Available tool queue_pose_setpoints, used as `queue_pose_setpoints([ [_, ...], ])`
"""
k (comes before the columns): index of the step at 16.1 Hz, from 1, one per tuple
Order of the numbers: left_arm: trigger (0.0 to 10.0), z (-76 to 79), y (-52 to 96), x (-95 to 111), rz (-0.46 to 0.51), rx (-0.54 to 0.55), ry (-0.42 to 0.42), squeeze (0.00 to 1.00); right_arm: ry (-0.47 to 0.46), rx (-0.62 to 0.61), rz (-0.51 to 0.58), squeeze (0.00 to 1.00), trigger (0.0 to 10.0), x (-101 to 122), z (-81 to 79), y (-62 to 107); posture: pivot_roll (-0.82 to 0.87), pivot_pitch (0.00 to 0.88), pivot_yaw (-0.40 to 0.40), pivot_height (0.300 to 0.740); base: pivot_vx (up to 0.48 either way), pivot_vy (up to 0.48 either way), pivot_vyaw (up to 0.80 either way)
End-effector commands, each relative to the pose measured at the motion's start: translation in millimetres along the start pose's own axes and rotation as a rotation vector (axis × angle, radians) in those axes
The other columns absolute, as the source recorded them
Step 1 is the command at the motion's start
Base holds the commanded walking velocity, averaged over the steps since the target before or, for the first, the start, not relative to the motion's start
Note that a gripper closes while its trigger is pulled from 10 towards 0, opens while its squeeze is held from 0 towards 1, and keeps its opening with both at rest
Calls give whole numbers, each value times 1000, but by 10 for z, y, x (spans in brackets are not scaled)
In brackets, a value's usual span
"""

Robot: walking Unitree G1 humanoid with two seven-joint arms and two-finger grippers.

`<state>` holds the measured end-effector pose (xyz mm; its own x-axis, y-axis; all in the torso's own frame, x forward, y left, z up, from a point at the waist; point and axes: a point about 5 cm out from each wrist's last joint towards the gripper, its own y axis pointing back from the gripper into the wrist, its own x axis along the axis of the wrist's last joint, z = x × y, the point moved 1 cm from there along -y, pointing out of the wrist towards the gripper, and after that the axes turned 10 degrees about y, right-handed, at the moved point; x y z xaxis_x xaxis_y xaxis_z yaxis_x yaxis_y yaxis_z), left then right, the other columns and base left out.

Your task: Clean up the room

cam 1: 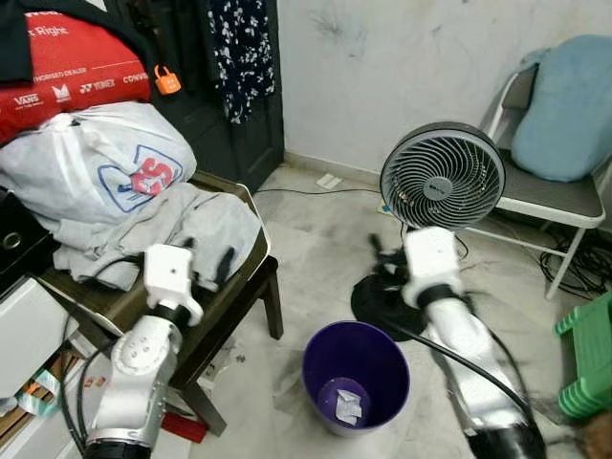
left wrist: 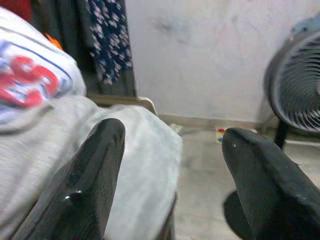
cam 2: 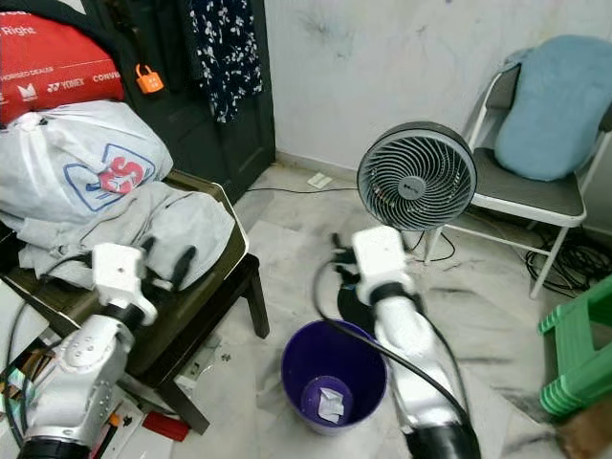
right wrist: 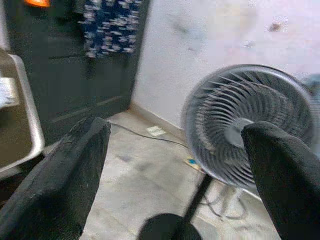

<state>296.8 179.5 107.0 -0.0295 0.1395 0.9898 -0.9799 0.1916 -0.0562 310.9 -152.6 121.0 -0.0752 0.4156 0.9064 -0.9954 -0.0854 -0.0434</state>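
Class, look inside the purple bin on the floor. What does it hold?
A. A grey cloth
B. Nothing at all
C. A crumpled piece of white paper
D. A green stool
C: a crumpled piece of white paper lies at the bottom of the purple bin.

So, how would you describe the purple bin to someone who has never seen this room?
Find the grey standing fan by the white wall. On the floor in front of it, beside the low wooden table heaped with clothes, stands the purple bin. It is the only round, open purple container, with a crumpled white paper inside.
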Motion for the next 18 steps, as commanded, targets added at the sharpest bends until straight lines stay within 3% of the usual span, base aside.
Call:
queue_pose_setpoints([
  [1, 10000, -65, -7, 6, 3, 30, -18, 0, 25, -65, 19, 0, 10000, 52, 124, 22, -185, 0, 43, 740, 0, 0, 0],
  [3, 10000, -194, 19, 24, 13, 100, -8, 0, 57, -107, 13, 0, 10000, -3, 236, 143, -185, 0, 44, 740, 0, 0, 0],
  [4, 10000, -217, 19, 22, 14, 107, -2, 0, 17, -95, 8, 0, 10000, -23, 249, 178, -182, 0, 40, 740, 0, 0, 0],
  [6, 10000, -229, 37, 21, 19, 103, 10, 0, 26, -136, -27, 0, 10000, -86, 340, 208, -167, 0, 27, 740, 0, 0, 0],
  [8, 10000, -133, 93, 73, 26, 60, 61, 0, 8, -98, -24, 0, 10000, -64, 288, 197, -155, 0, 9, 740, 0, 0, 0],
  [11, 10000, -49, 101, 184, 61, 37, 68, 0, -3, -12, 15, 0, 10000, 39, 106, 206, -150, 0, -12, 740, 0, 0, 0],
  [14, 10000, 63, 181, 113, 33, 13, 93, 0, 30, -11, 17, 0, 10000, 61, 85, 284, -171, 0, -1, 740, 0, 0, 0],
  [16, 10000, 26, 239, 59, 19, 67, 146, 0, 43, -27, 9, 0, 10000, 50, 97, 322, -181, 0, 7, 740, 0, 0, 0],
  [18, 10000, -9, 208, 67, 9, 80, 165, 0, 45, -37, 3, 0, 10000, 63, 108, 325, -190, 0, 10, 740, 0, 0, 800],
])
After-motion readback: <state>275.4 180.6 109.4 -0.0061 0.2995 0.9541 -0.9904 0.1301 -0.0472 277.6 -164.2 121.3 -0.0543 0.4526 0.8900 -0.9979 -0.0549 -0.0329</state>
